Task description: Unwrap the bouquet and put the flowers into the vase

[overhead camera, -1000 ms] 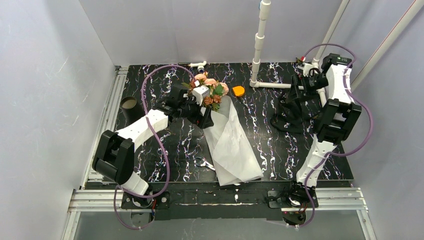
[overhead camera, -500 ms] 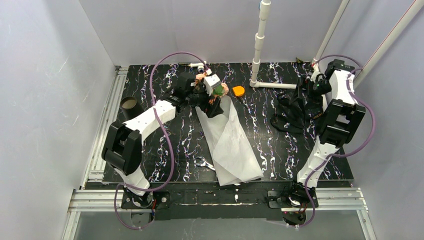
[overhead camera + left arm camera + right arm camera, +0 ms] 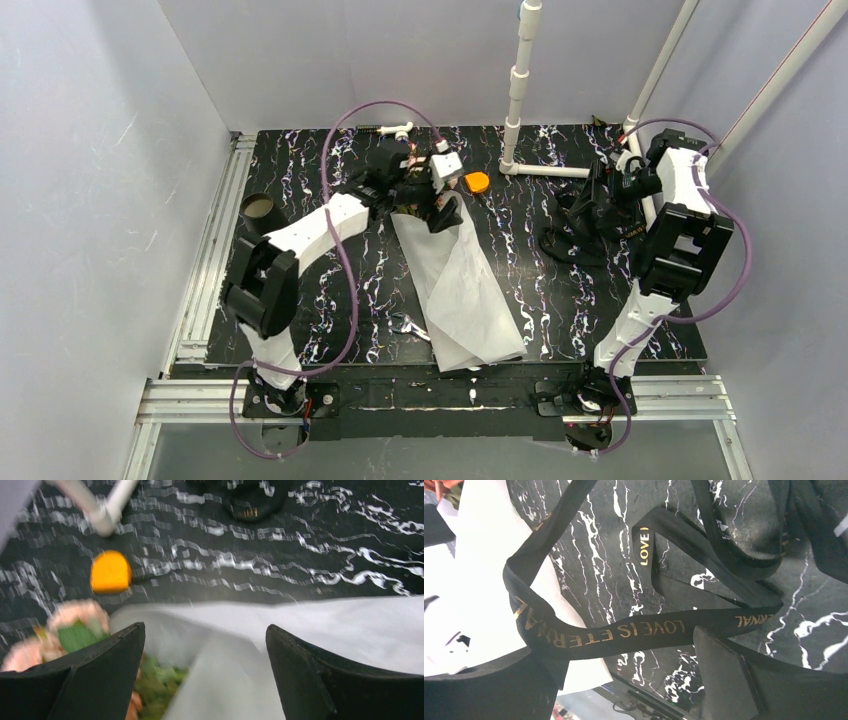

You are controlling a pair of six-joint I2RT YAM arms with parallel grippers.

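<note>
**Top view.** The left gripper is seen at the far middle of the table, over the far end of the wrap. The wrap is laid out flat, running toward the near edge. An orange disc lies just beside that far end. The vase stands upright at the left edge, well apart from the gripper. The ribbon lies loose on the right, off the wrap, with the right gripper at it.

**Left wrist, blurred.** The fingers are spread wide and nothing is clamped. The wrap and the flowers lie between them, the flowers against the picture's left finger.

**Right wrist.** The jaws are fully spread. The lettered ribbon crosses the gap unpinched. Whether it touches a finger cannot be told.
</note>
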